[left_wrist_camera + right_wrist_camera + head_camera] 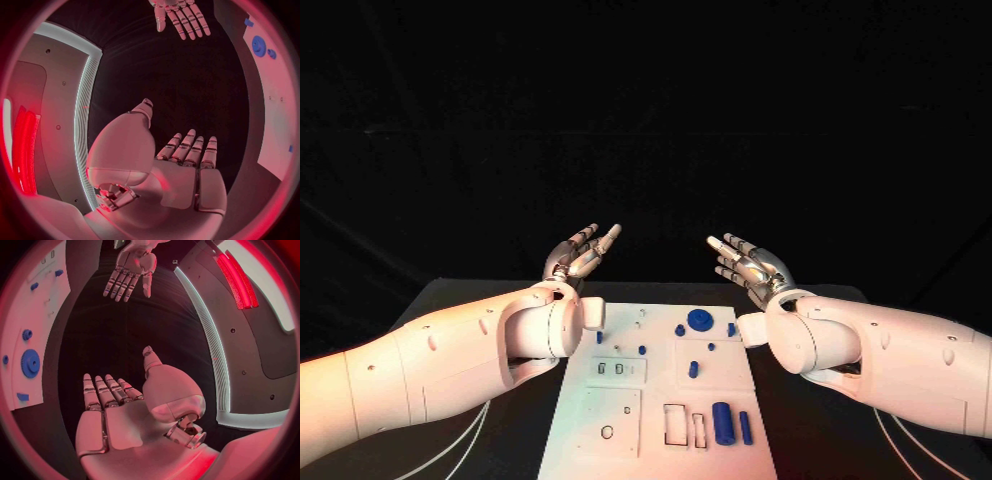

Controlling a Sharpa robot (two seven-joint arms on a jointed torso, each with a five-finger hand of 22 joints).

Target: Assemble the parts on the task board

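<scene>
The white task board [661, 440] lies in the middle of the black table. On it sit a blue gear [700, 320], small blue pieces [692, 369] and a blue cylinder [723, 422] near the front. My left hand [581, 252] is raised above the board's far left corner, fingers straight and apart, holding nothing. My right hand [750, 264] is raised above the far right corner, palm open and empty. The left wrist view shows my left hand [187, 160] empty, the right hand [180, 16] opposite, and the gear [259, 45]. The right wrist view shows my right hand [119, 405] empty and the gear [29, 363].
The black table [473, 300] extends on both sides of the board. My white forearms [459, 360] hang over the board's left and right edges. Empty cut-outs [675, 424] lie near the board's front.
</scene>
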